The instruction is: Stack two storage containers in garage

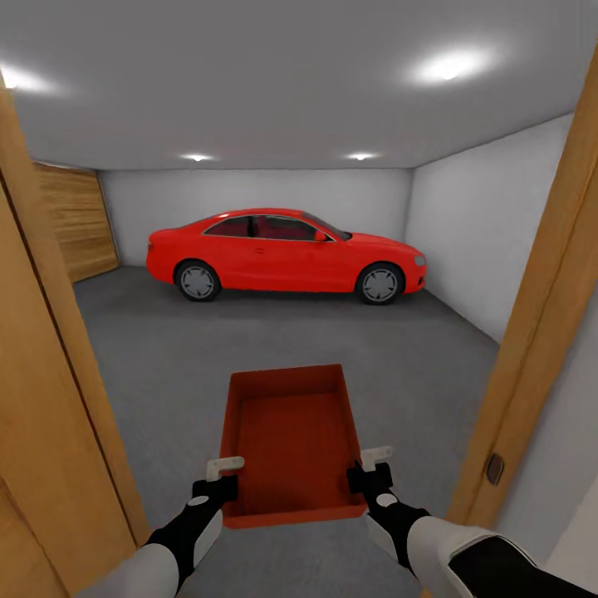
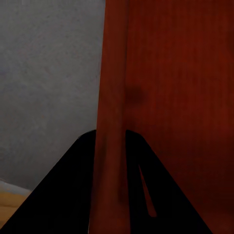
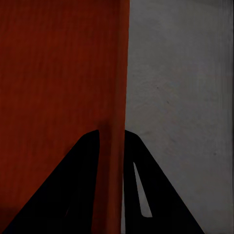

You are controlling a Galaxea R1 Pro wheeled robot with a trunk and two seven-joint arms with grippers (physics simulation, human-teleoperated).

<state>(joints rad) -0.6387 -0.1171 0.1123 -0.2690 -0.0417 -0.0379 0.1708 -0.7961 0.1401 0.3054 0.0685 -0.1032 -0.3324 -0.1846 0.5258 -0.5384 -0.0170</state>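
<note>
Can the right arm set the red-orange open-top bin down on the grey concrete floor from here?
Probably yes: the right gripper and left gripper both clamp the red-orange bin, and bare grey concrete floor lies ahead through the wooden doorframe.

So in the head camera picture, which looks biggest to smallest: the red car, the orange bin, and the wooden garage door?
1. Red car, widest in the picture.
2. Storage container, held close to the camera, so it looks large for what it is.
3. Wood-slat door, partly cut off by the doorframe, so its rank is unsure.
</note>
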